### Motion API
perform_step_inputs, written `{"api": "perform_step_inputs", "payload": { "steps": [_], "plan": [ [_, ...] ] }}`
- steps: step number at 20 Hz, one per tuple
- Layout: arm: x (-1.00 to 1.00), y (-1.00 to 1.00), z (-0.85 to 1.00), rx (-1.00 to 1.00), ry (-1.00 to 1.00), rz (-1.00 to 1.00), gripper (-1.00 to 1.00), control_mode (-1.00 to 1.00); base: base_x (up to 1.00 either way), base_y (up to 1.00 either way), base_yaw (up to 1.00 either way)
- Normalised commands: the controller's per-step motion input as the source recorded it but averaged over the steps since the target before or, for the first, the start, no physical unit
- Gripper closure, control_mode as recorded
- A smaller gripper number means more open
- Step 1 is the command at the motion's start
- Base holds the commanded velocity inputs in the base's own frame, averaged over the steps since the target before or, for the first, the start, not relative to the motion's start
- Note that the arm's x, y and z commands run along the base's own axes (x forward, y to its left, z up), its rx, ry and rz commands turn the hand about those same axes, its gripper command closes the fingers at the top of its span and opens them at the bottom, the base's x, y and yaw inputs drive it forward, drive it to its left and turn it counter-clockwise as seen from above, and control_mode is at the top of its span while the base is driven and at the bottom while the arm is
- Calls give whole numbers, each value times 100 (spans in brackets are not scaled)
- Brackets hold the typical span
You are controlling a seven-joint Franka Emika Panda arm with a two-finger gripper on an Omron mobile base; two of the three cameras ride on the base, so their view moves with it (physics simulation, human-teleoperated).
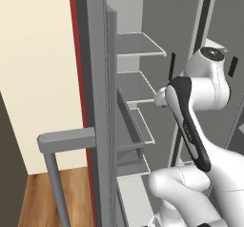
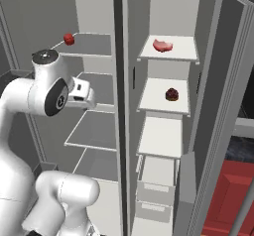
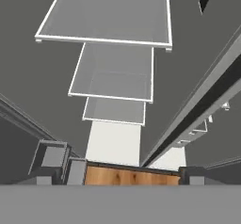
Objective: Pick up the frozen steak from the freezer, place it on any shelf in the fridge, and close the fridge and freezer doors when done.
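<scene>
While the frozen steak (image 2: 162,45) lies shelved, finger spread stays hidden.

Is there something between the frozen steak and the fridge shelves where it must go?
Yes. The frozen steak lies on the freezer's top shelf, and the dark vertical divider separates it from the fridge shelf. It must come out the open front and around the divider.

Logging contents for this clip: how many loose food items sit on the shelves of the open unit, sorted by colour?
Pale pink-red: 1, the frozen steak on the top freezer shelf.
Dark red: 1, a roundish lump on the freezer shelf below it.
Bright red: 1, a small ball on the top fridge shelf.
Total: 3
</scene>
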Motion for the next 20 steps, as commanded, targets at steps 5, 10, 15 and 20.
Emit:
{"api": "perform_step_inputs", "payload": {
  "steps": [5,10,15,20],
  "plan": [
    [-41,0,0,-1,-21,0,-100,-100,0,0,0],
    [-3,0,0,0,0,0,-100,-100,0,0,0],
    [0,-32,0,0,0,0,-100,-100,0,0,0],
    [0,-48,0,0,0,0,-100,-100,0,0,0]
  ]
}}
